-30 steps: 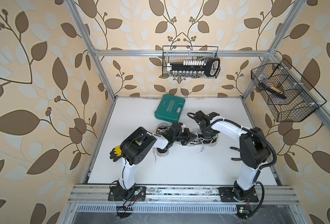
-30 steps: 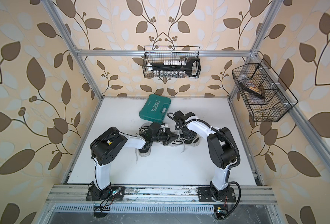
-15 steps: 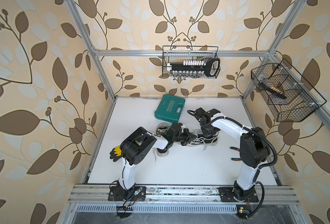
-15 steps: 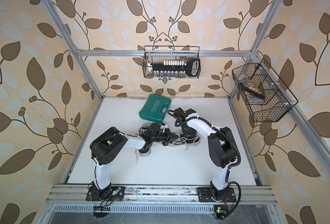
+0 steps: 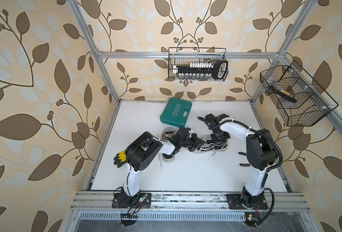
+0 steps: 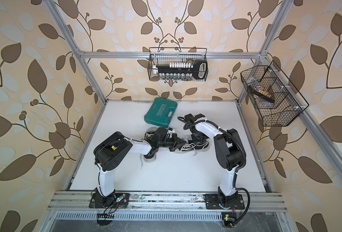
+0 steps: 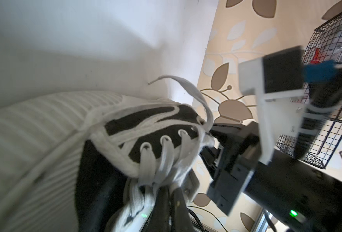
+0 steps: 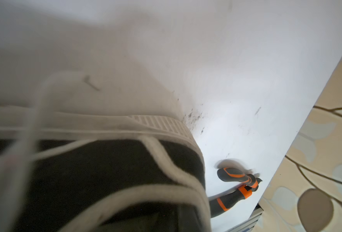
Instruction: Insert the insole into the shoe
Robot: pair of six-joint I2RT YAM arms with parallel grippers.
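I see the shoe [image 5: 212,148] at frame centre, left gripper [image 5: 202,143] clenched at its laces, right gripper [image 5: 219,138] clenched over its heel end.

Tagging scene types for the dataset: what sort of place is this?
Probably a purpose-built robot test cell, not a real room: silver aluminium-profile frame, beige leaf-patterned wallpaper panels for walls, two white-and-black robot arms bolted to a front metal rail.

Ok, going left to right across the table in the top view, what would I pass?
Yellow-fingered glove → teal tool case → black-and-white shoe → orange-handled pliers. The second shoe sits within the case's span, so it's left out.
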